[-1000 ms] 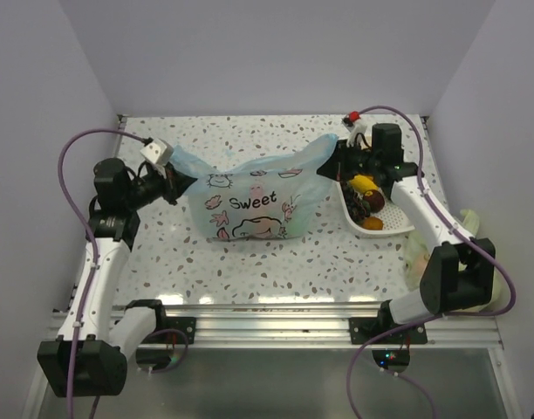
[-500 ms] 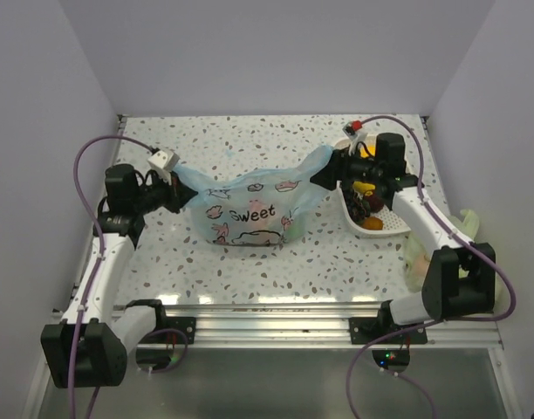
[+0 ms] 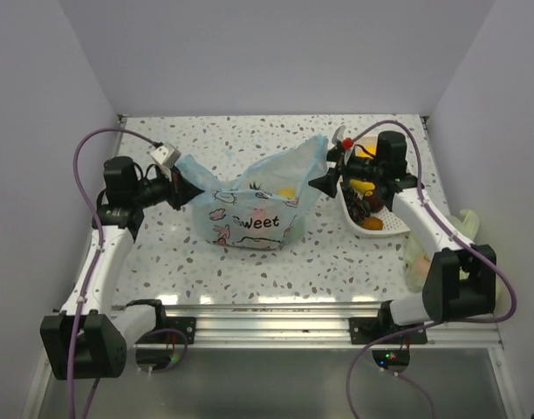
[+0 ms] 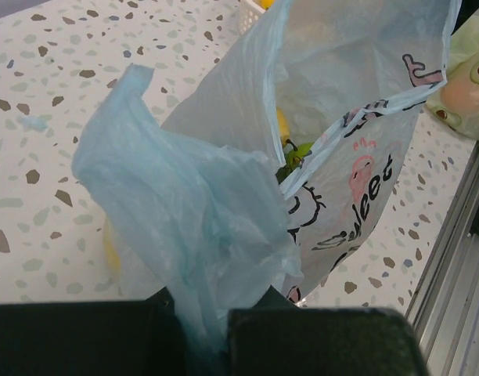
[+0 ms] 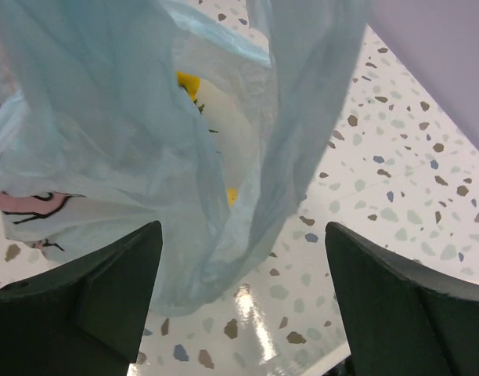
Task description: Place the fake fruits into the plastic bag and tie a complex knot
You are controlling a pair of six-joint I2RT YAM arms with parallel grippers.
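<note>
Plastic bag (image 3: 249,209), likely light, limp, slippery film holding fake fruits (image 3: 286,192), on bench (image 3: 162,262) left of white basket (image 3: 398,229); take by handle strips (image 3: 190,171); left end effector (image 3: 181,188) clenched on one, right end effector (image 3: 324,170) released.

Plastic bag (image 3: 249,209): translucent light blue, crinkled, cartoon prints and "Sweet" lettering. It stands upright with its mouth open, between the two sets of fingers. One handle strip (image 4: 200,235) is bunched and pinched between the left fingers (image 4: 318,345). The other handle (image 5: 302,117) hangs in the gap between the spread right fingers (image 5: 91,305). The handles are apart and untied. Fake fruits (image 4: 282,127), yellow and green, lie inside the bag, beyond the left fingers.
</note>
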